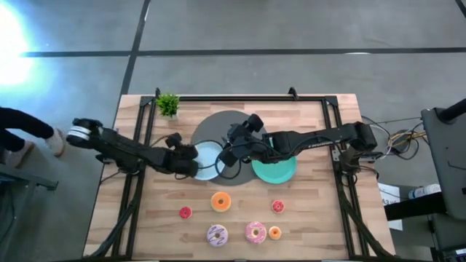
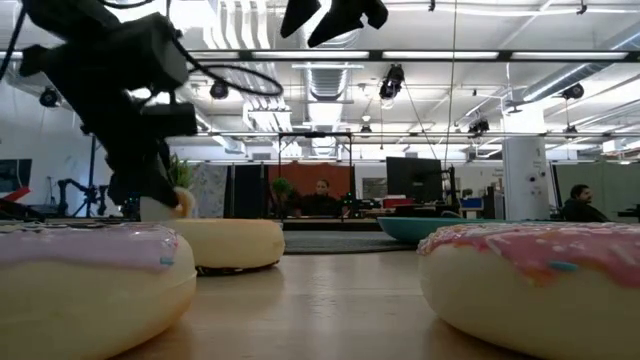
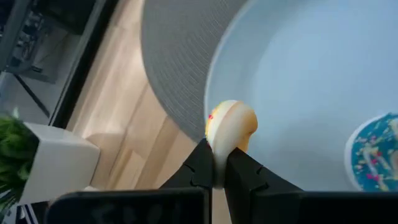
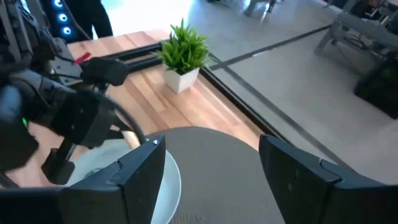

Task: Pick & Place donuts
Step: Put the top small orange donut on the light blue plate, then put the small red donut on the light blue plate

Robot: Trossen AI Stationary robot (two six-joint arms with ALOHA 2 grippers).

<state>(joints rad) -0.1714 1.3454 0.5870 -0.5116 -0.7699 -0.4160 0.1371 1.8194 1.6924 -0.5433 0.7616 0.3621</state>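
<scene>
Donut, small, pinched in left gripper above light blue plate rim: placing step. Next: lower onto plate, release. Right gripper spread, empty, over grey disc beside plate.

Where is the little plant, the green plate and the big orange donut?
Plant point(image 1: 168, 104), high view, on its leaves.
Green plate point(image 1: 280, 172), high view, on its bare lower part.
Orange donut point(image 1: 220, 201), high view, on its ring.
</scene>
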